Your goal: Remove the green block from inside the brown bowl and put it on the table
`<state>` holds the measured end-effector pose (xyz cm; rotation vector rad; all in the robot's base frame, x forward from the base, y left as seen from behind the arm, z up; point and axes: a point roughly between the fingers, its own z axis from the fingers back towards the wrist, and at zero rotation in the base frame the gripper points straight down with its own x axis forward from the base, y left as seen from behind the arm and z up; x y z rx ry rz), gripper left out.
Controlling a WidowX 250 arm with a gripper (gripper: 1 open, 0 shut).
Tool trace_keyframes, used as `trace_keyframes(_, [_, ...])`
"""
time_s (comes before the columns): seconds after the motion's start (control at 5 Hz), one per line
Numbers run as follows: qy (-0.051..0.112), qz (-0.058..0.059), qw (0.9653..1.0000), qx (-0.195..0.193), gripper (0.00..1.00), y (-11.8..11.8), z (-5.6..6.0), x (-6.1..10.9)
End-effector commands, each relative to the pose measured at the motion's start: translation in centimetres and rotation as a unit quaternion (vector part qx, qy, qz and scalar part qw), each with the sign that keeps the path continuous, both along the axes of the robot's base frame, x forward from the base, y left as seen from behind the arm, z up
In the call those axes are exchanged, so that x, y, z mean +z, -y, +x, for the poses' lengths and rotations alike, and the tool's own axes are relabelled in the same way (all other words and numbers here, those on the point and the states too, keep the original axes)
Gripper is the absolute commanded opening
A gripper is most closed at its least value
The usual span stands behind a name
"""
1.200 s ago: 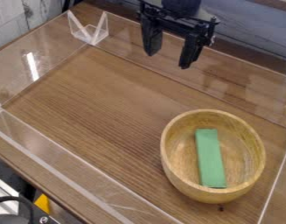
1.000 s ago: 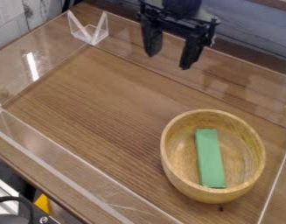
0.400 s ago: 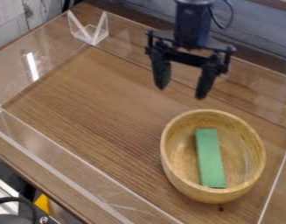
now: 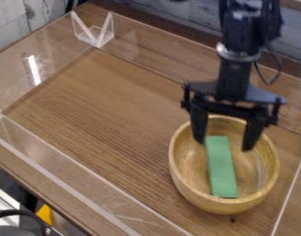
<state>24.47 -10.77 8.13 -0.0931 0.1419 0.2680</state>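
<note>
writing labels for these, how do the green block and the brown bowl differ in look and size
The green block is a slim flat bar, while the brown bowl is round with a thick rim. The block is plain green; the bowl is light tan wood. The block is much smaller, lying inside the wider bowl. Both sit below the gripper in the picture.

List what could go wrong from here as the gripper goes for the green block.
The open gripper overlaps the far part of the brown bowl in this view, so a finger might catch the thick rim and shove the bowl.

The green block lies flat on the bowl's floor, its near end close to the wall; a grip there could be cramped and slip.
</note>
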Motion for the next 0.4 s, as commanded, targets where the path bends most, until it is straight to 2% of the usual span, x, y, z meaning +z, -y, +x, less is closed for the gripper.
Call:
trace_keyframes(0.0, [0.041,-0.017,0.9983,0.038,1.0,0.2,-0.6,-0.1])
trace_keyframes(0.2, [0.045,-0.019,0.9965,0.067,1.0,-0.1,-1.1,-1.4])
